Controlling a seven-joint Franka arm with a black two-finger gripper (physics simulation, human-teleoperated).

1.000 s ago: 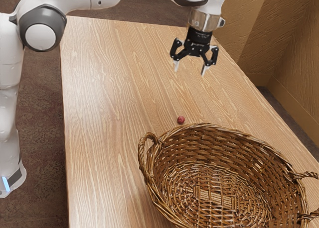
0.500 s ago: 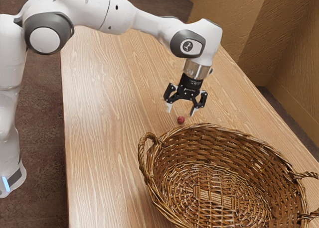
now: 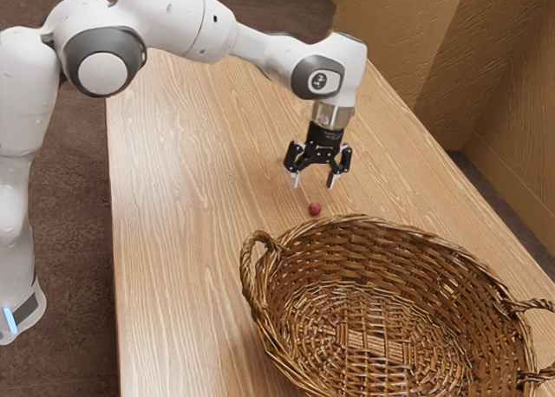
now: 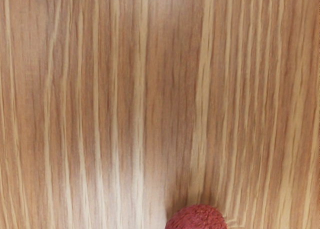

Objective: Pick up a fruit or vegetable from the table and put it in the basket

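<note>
Item: a small, round, dark red fruit or vegetable (image 3: 315,208) with a rough, pebbled skin. Location: on the light brown wood-grained tabletop (image 3: 173,241), outside the large oval brown wicker basket (image 3: 390,250) and near its rim, with a narrow strip of wood visible between them in the exterior view. Exact kind of produce: cannot be determined.

Hand: the black two-finger hand (image 3: 313,184) is raised above the tabletop, pointing down, its fingers spread fairly wide with a clear gap between the pale tips. The item lies below the tips, apart from them. In the wrist view it is partly visible, cut off by the lower edge, with a soft shadow on the wood beside it.

Basket: upright on the tabletop, mouth up, its woven inner walls and bottom exposed to view. One looped, twisted handle (image 3: 245,267) stands at the exterior view's left; another shows in part at the exterior view's right.

Arm and surroundings: the white and grey jointed arm (image 3: 173,16) enters from the exterior view's left and bends downward to the hand. A textured tan wall (image 3: 486,68) stands beyond the tabletop, and dark brown patterned flooring (image 3: 74,241) lies below.
</note>
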